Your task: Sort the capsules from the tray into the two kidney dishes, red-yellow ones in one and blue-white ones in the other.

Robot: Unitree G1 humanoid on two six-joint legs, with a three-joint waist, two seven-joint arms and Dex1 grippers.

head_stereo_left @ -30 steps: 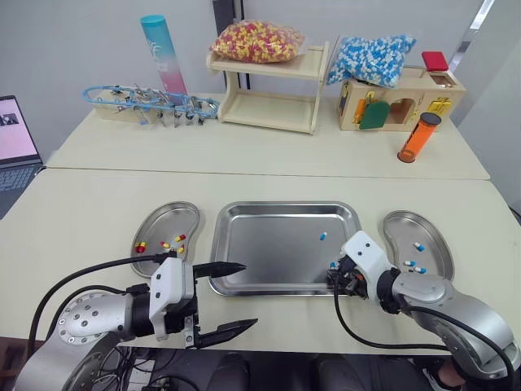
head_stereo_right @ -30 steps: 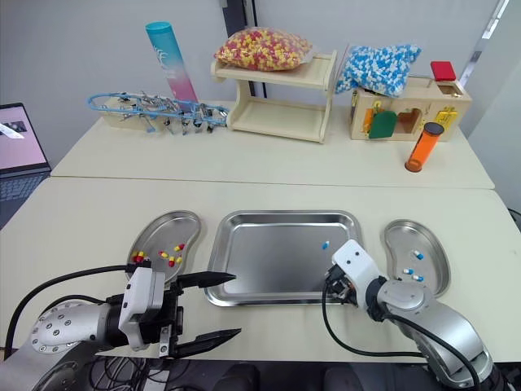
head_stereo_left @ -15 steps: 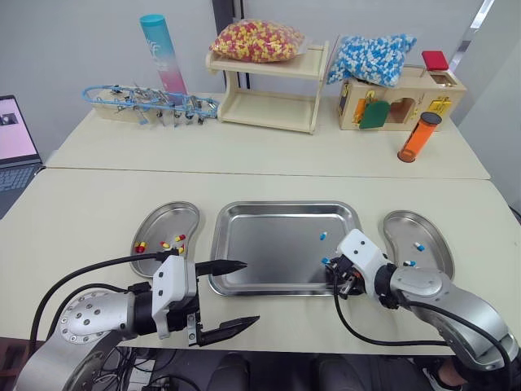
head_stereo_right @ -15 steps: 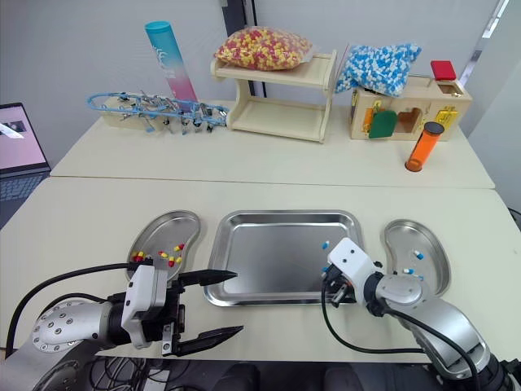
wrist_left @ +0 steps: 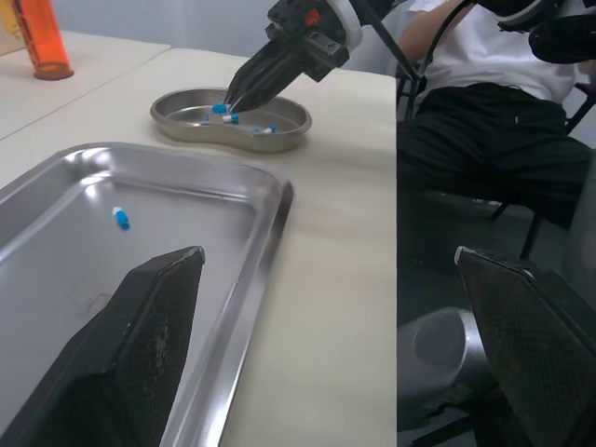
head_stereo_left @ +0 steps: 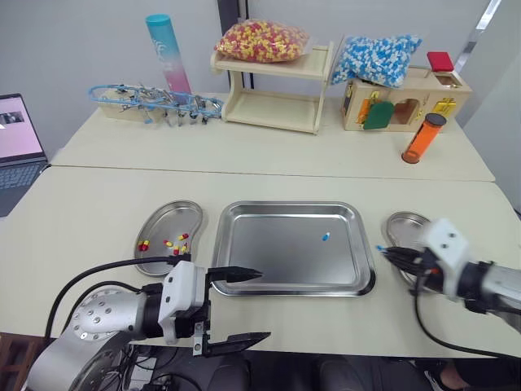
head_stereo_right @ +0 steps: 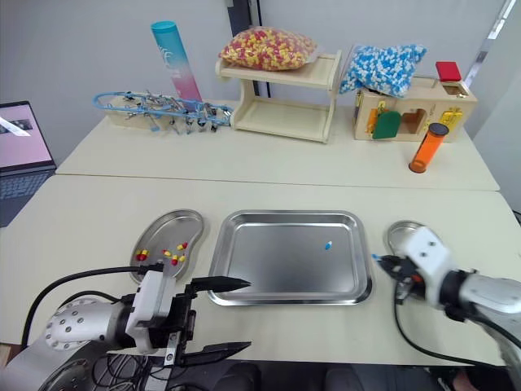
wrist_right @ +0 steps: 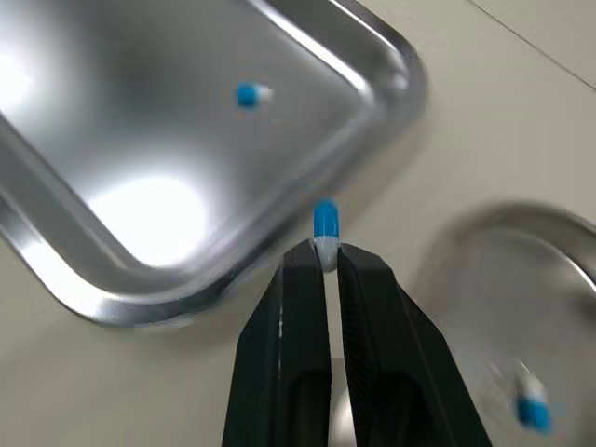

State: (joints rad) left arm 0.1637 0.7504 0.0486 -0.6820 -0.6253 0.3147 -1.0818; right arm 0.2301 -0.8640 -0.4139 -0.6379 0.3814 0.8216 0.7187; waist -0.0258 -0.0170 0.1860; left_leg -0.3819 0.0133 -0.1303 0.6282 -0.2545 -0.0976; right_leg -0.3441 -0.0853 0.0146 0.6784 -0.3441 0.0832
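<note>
The steel tray (head_stereo_left: 293, 207) holds one blue-white capsule (head_stereo_left: 325, 237). To its left, the left kidney dish (head_stereo_left: 175, 218) contains several red-yellow capsules (head_stereo_left: 174, 243). My right gripper (head_stereo_left: 381, 249) is shut on a blue-white capsule (wrist_right: 325, 223), hovering between the tray's right rim and the right kidney dish (head_stereo_left: 403, 218). That dish (wrist_left: 177, 110) holds a few blue-white capsules (wrist_left: 264, 128); my right arm partly hides it in the head views. My left gripper (head_stereo_left: 244, 307) stands open and holds nothing at the tray's front left corner.
On the back table stand a shelf with a bag of red-yellow capsules (head_stereo_left: 260, 39), a bag of blue-white capsules (head_stereo_left: 376, 57) on a wooden box, an orange tube (head_stereo_left: 422, 137), a teal-pink cylinder (head_stereo_left: 165, 53) and a tool rack (head_stereo_left: 151, 102). A laptop (head_stereo_left: 18, 138) is far left. A person (wrist_left: 484, 93) sits to my right.
My right gripper moved right from the tray's front right area to the gap before the right dish, carrying a blue-white capsule. The left gripper stayed open in place.
</note>
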